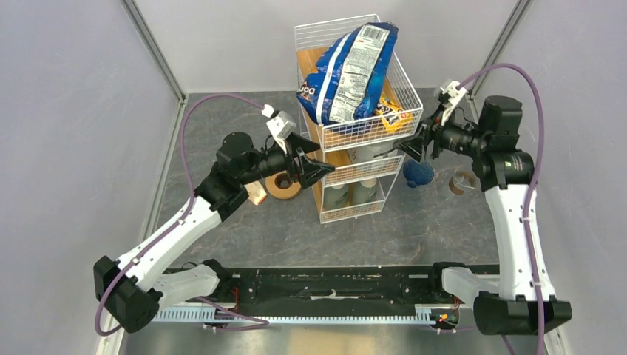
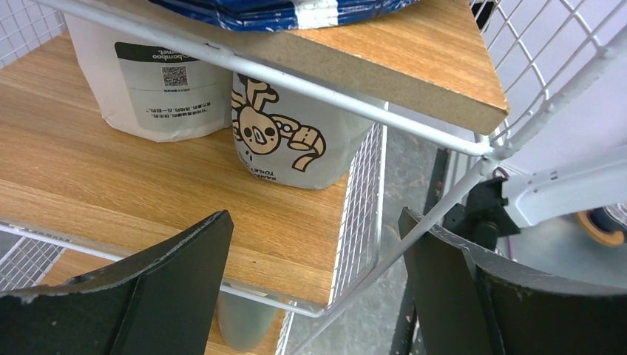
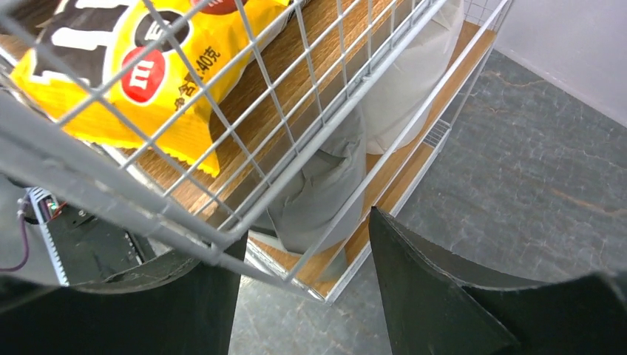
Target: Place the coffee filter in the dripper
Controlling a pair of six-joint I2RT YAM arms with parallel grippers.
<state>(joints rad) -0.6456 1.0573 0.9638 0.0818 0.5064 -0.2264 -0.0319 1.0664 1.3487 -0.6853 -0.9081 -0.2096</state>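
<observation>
Top external view: the dripper (image 1: pixel 418 174) stands on the surface (image 1: pixel 281 229) just beside the right side of the wire rack (image 1: pixel 370 134), below the right hand (image 1: pixel 409 148). That hand is spread open at the rack's upper basket and holds nothing. The left hand (image 1: pixel 316 168) points at the rack's middle shelf from the other side, fingers wide apart and empty. The coffee filter I cannot pick out with any certainty; a cream-and-tan paper stack (image 1: pixel 256 194) lies near the left arm.

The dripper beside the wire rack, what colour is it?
The dripper is dark blue, best seen in the top external view.
</observation>
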